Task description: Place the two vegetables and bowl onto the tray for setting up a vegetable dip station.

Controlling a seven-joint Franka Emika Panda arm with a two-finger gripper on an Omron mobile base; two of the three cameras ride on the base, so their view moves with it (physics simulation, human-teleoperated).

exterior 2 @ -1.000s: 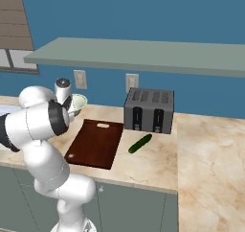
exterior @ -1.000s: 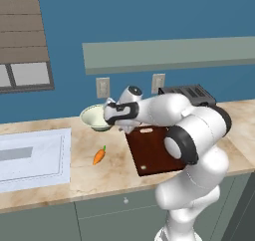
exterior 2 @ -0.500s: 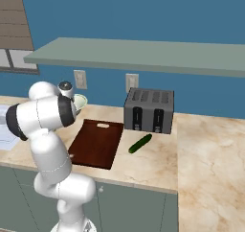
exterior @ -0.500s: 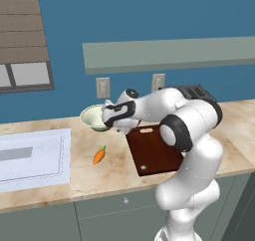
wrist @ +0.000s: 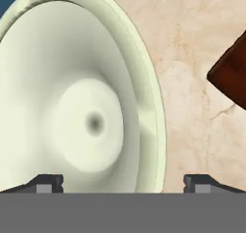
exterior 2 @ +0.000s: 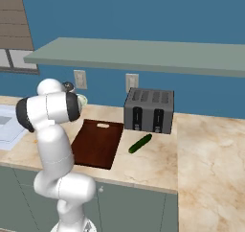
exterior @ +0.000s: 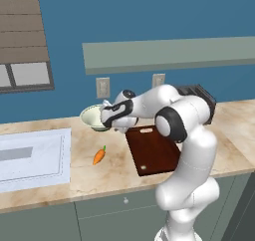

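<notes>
My pincer [wrist: 123, 184] is standing wide open, gripping nothing, its two tips showing at the bottom of the hand view with one over the inside of the bowl [wrist: 72, 102] and the other outside its rim, over the counter [wrist: 197, 58]. I am judging that I am lining up to take the bowl by its rim; whether the tips are touching it yet I cannot tell.

From the left base view, my hand [exterior: 113, 116] is reaching over the bowl [exterior: 92, 116], which is sitting on the counter just left of the tray [exterior: 154, 150]. The tray is lying bare, so nothing is placed yet. The carrot [exterior: 99, 155] is lying on the counter in front of the bowl, between the tray and the white sink area [exterior: 30, 158].

Farther right, in the right base view, the cucumber [exterior 2: 140, 143] is lying just beside the tray's [exterior 2: 98, 142] right edge, in front of the toaster [exterior 2: 149, 110]. All three pieces are waiting to go on.
</notes>
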